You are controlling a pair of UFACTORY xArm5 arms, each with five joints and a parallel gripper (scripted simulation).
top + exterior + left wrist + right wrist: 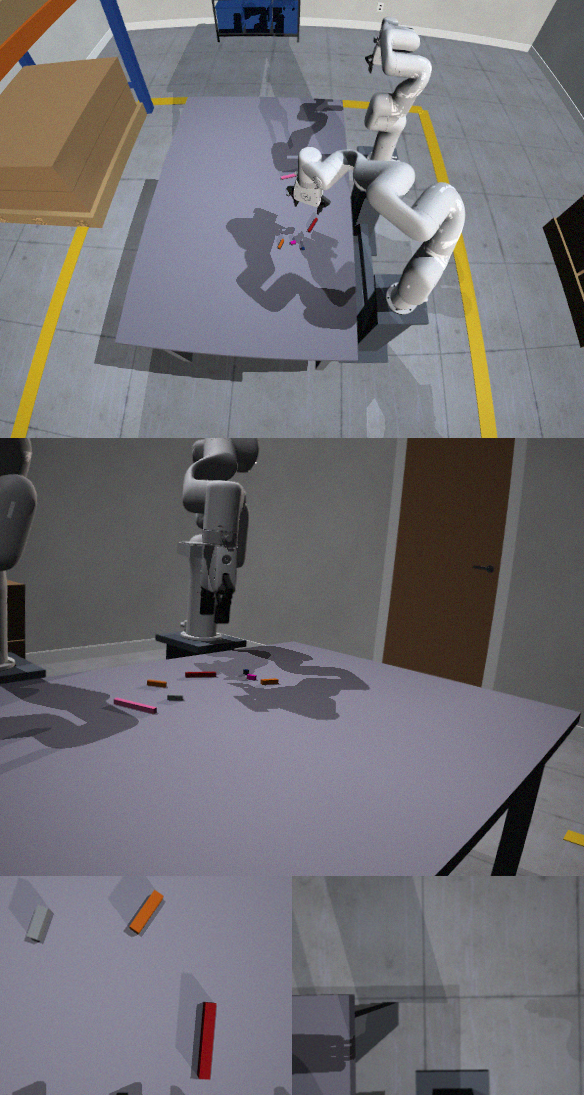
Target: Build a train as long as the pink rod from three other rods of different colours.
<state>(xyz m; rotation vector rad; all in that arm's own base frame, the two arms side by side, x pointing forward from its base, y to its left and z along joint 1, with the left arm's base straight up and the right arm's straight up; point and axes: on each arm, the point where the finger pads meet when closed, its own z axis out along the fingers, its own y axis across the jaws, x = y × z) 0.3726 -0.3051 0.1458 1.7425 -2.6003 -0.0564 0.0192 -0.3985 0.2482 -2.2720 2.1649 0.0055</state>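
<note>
- One pink rod point(287, 176) point(135, 705) lies nearest, grey rod point(175, 698) point(38, 923) beside.
- Orange rod point(157, 683) point(147, 912), second orange rod point(280, 244) point(269, 681), magenta rod point(293, 242) point(251, 677), red rod point(312, 224) point(200, 674) point(207, 1040), blue rod point(302, 248) point(246, 671) toward bench's point(200, 300) point(325, 763) point(316, 1015) arm-side edge.
- Left end effector point(307, 200) point(215, 614) above, wide, empty.
- Right end effector point(370, 64) beyond that edge, wide.

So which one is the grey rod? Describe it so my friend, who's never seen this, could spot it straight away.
On the lilac table, look for the long pink rod. Close by, between it and the red rod, lies the grey rod: short, stubby, and the only one without a bright colour or dark blue.
</note>
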